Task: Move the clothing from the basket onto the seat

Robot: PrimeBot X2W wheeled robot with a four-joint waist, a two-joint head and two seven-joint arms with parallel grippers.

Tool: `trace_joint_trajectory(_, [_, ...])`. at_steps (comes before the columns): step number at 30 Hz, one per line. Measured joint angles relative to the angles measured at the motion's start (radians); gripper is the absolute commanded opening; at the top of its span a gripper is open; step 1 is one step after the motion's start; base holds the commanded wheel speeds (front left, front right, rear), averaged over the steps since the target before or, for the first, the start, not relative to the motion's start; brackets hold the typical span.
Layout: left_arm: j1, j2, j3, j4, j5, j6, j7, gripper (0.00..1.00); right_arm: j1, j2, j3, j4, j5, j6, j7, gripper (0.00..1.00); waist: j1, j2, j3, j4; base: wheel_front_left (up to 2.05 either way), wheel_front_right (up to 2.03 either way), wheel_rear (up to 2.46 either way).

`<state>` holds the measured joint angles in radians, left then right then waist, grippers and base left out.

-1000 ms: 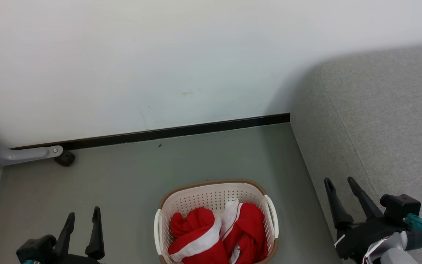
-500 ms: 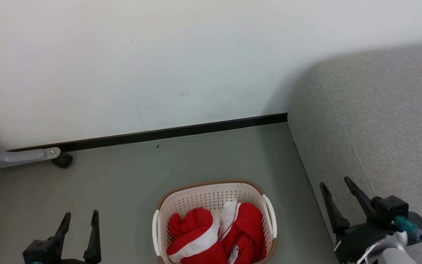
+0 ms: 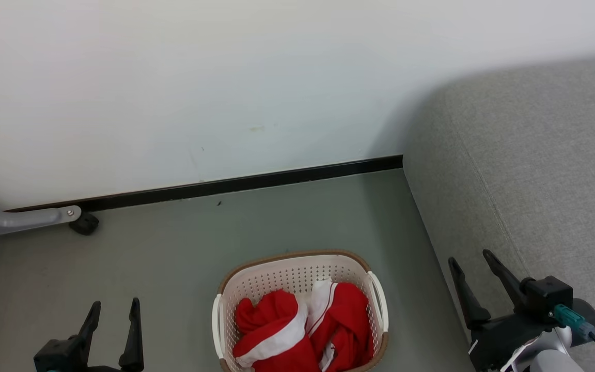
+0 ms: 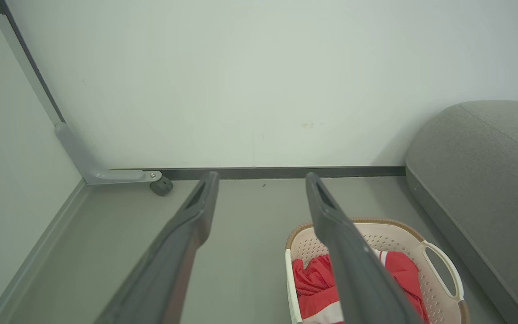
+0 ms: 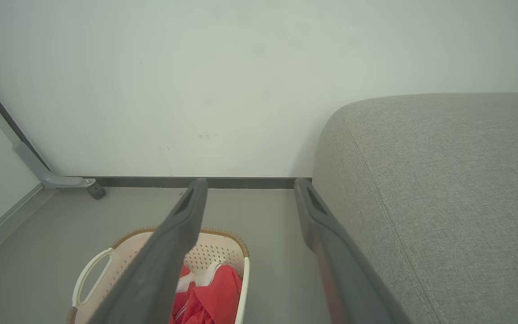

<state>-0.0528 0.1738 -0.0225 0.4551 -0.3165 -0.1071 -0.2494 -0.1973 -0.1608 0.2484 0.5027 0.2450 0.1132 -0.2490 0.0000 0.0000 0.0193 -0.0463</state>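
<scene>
The cream basket with a brown rim stands on the grey floor at the bottom middle of the head view. Red and white clothing lies bunched inside it. The grey seat rises along the right. My left gripper is open at the lower left, well left of the basket, with nothing between its fingers. My right gripper is open at the lower right, against the seat's side, also empty. The left wrist view shows the basket and clothing lower right; the right wrist view shows the basket and clothing lower left.
A white wall with a black baseboard closes the back. A grey metal bracket with a small dark wheel sits at the far left by the wall. Bare grey floor lies between the wall and the basket.
The whole head view has shifted slightly, so the camera has moved. My right gripper sits a little lower and more to the left in view. The clothing has not moved.
</scene>
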Motion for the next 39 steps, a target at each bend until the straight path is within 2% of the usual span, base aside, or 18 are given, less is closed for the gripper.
trace_joint_trajectory(16, [-0.052, -0.024, -0.022, -0.03, -0.002, -0.016, 0.0, 1.0, -0.036, 0.02, -0.016, -0.07, -0.013, 0.0, 0.0, 1.0, 0.0001, 0.0001, 0.122, -0.034, 0.0, 0.0, 0.0])
trace_joint_trajectory(24, [-0.135, -0.041, -0.089, -0.051, 0.001, -0.016, 0.0, 1.0, -0.074, 0.033, -0.032, -0.125, -0.035, 0.0, 0.0, 1.0, 0.0002, 0.0001, 0.235, -0.063, 0.0, 0.0, 0.0])
trace_joint_trajectory(34, [-0.227, -0.04, -0.155, -0.06, 0.012, -0.018, 0.002, 1.0, -0.124, 0.047, -0.046, -0.134, -0.036, -0.004, 0.0, 1.0, 0.0002, 0.0001, 0.361, -0.098, 0.0, 0.0, 0.0])
trace_joint_trajectory(39, [-0.263, -0.041, -0.218, -0.062, 0.012, -0.018, 0.042, 1.0, -0.144, 0.063, -0.049, -0.134, -0.036, -0.005, 0.0, 1.0, 0.0002, 0.0002, 0.432, -0.116, 0.0, 0.0, 0.0])
